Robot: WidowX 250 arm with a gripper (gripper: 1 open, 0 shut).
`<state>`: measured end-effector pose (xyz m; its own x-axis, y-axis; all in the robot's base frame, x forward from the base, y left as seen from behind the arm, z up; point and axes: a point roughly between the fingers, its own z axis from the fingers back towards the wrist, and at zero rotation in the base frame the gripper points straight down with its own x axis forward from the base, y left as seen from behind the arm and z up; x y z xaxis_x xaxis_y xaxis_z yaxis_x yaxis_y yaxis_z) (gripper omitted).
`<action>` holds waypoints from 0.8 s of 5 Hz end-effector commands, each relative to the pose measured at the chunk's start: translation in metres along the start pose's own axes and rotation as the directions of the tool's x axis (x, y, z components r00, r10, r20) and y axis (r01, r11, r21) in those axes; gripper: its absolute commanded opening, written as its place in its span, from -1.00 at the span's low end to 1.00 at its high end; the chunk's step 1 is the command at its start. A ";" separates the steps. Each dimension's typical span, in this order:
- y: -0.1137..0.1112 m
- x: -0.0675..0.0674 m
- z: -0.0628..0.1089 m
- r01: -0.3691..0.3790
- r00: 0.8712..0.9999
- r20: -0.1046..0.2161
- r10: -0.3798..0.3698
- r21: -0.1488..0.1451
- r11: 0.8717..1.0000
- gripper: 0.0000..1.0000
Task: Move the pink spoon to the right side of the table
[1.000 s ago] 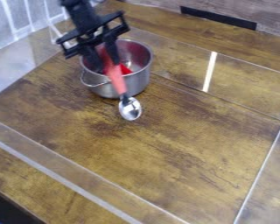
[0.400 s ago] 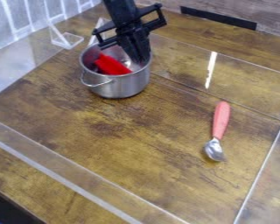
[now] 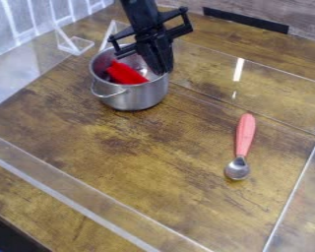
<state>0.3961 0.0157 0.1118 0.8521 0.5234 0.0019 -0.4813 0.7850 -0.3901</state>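
Observation:
The pink spoon (image 3: 242, 144) lies flat on the right part of the table (image 3: 134, 172), salmon handle pointing away and shiny metal bowl nearest the camera. It lies free, with nothing touching it. My gripper (image 3: 157, 68) hangs well to its left, pointing down over the right rim of the steel pot (image 3: 126, 91). Its dark fingers (image 3: 153, 57) stand close together with nothing visible between them, and I cannot tell whether a gap is left.
A bright red object (image 3: 123, 72) lies inside the steel pot at the back left. Clear acrylic walls (image 3: 294, 192) edge the tabletop on the right, left and front. A bright reflection streak (image 3: 236, 71) shows behind the spoon.
A second ago the spoon hung just in front of the pot, held in the gripper. Now it lies far to the right, and the gripper has shifted right over the pot's rim.

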 end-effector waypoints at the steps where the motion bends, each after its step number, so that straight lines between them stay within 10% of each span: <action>1: -0.032 -0.013 0.031 0.012 0.996 0.088 -0.009 -0.033 0.999 -1.00; 2: -0.044 -0.021 0.027 -0.040 0.993 0.106 0.044 -0.037 0.998 1.00; 3: -0.065 -0.040 0.036 0.045 0.997 0.069 -0.042 -0.048 0.998 -1.00; 4: -0.079 -0.057 0.030 0.121 0.992 0.034 -0.119 -0.056 0.991 -1.00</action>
<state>0.3797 -0.0619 0.1400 0.8917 0.4526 0.0021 -0.4140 0.8174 -0.4006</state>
